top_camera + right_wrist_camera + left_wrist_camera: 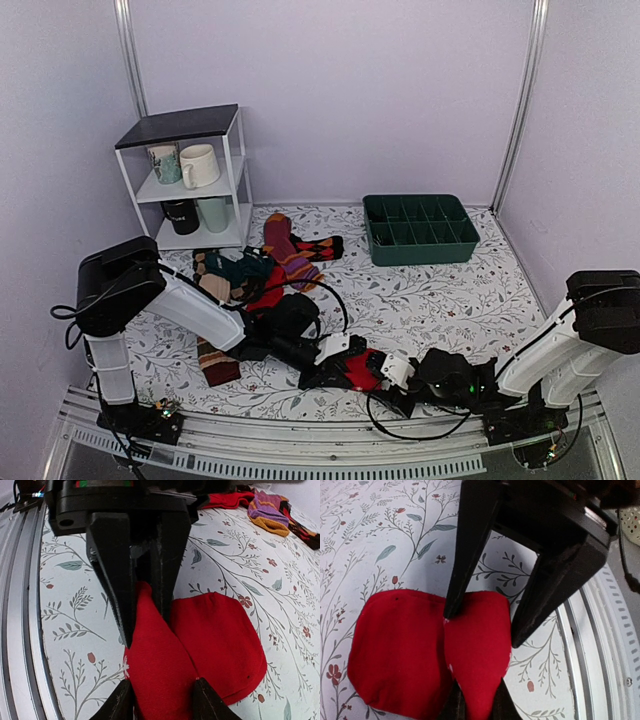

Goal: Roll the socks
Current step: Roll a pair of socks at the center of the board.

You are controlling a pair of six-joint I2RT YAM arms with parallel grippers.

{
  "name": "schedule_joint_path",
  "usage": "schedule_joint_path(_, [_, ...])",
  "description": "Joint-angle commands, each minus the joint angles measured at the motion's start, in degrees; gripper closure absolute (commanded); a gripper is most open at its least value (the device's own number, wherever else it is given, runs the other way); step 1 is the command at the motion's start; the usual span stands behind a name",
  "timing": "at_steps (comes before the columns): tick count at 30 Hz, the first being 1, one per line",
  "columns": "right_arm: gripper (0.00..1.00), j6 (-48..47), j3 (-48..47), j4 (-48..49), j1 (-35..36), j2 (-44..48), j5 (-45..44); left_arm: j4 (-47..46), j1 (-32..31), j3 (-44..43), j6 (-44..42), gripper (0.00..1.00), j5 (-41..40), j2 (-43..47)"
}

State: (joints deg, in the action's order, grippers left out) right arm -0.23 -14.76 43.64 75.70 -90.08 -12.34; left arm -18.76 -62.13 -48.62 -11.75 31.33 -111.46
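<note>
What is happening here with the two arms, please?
Both arms meet over the red socks at the near edge of the table. The left gripper is shut on a raised fold of the fabric. The right gripper has its jaws around the same bunch from the opposite side; whether they press it is unclear.

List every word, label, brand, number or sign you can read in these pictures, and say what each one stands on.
No text can be read in any view.
Black mug on the rack: a faint pale mark, too small to read.
Patterned mug: blurred decoration, no letters legible.
Red socks, green tray: no writing visible.
Tablecloth: leaf-and-flower print only.
</note>
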Motion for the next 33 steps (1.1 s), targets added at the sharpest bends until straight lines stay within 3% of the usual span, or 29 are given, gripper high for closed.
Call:
schedule_joint_path(1, [0.65,3.6,-0.6,-7.4,0.2,-3.2,1.2,12.3,0.0,2.7,0.3,1.00,-3.6,-5.0])
schedule_joint_path(3, [0.78,4.8,-1.8,-9.4,0.2,-4.5,1.8,12.2,0.1,2.7,0.4,1.00,-4.1,-4.9])
schedule_joint_path(7, [0.90,8.4,-2.9,-12.5,0.2,-6.7,2.1,9.6,0.0,3.6,0.7,0.82,-8.2,-2.2])
schedule_joint_path(9, [0.90,10.1,-2.5,-12.5,0.1,-6.6,2.7,6.4,0.0,4.8,0.7,0.75,-11.9,2.1])
schedule_joint_path(13, [0.91,12.8,-1.8,-12.4,0.2,-6.2,4.1,-1.1,0.0,9.1,-1.6,0.74,-18.1,11.8])
schedule_joint_path(15, [0.91,13.9,-1.6,-12.5,0.0,-6.4,5.6,-5.6,-0.3,12.8,-4.0,0.73,-18.7,17.0])
schedule_joint_path(17, [0.91,15.5,-1.6,-13.3,-0.9,-6.0,8.3,-11.0,-0.8,17.5,-6.8,0.66,-18.6,22.1])
schedule_joint_path(19, [0.91,17.3,-1.4,-14.3,-2.7,-5.0,12.2,-14.7,-1.4,21.1,-9.1,0.70,-18.1,25.2])
schedule_joint_path(21, [0.91,19.9,-1.4,-16.5,-5.5,-3.8,16.1,-15.8,-2.1,22.9,-9.4,0.72,-17.8,26.1])
schedule_joint_path(26, [0.91,26.2,-2.9,-23.6,-9.2,-2.0,23.5,-20.2,-5.3,25.6,-11.3,0.57,-20.7,24.5])
schedule_joint_path(31, [0.91,28.6,-4.6,-25.7,-11.4,-4.1,29.2,-21.9,-7.9,23.0,-17.1,0.53,-25.3,19.5])
schedule_joint_path(33, [0.91,28.7,-5.2,-26.1,-11.7,-4.7,29.8,-23.1,-8.2,22.2,-19.2,0.45,-25.8,18.0])
